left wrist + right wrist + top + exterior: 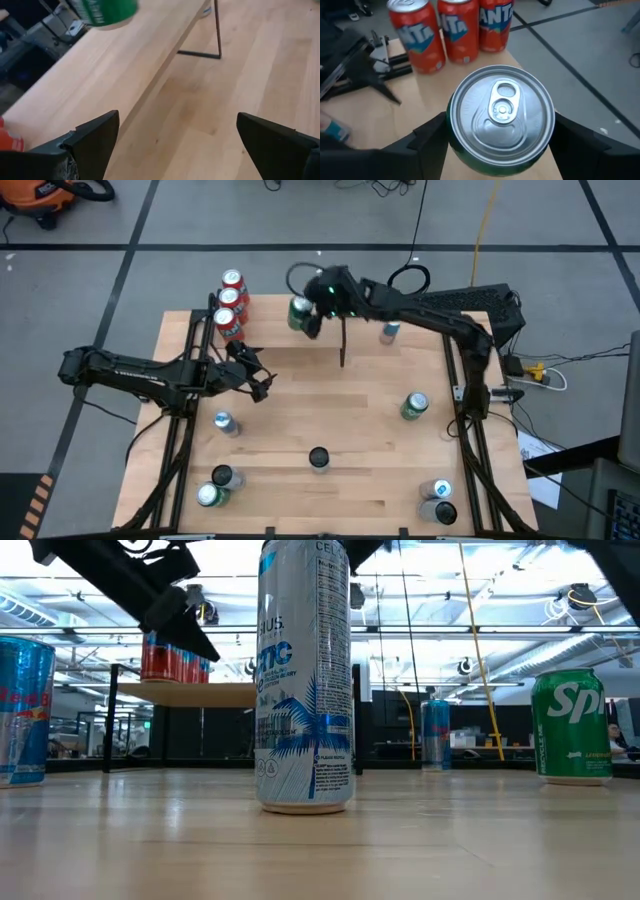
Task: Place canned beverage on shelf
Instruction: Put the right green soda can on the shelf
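- The right end effector (500, 145) grips a green soda can (501, 120) upright over the shelf (95, 70).
- Three orange Fanta cans (454, 29) stand on the shelf's other end.
- The left end effector (262, 385) hangs wide, empty, beside the shelf.

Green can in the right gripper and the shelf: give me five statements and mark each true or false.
1. The right gripper grips the green aluminium can from both sides. True.
2. Three orange Fanta cans stand on the small light-wood shelf. True.
3. The left gripper holds a can. False: it is open and empty.
4. The green can's tab is pulled open. False: the top is sealed.
5. The tall white-and-blue slim can lies on its side. False: it stands upright.
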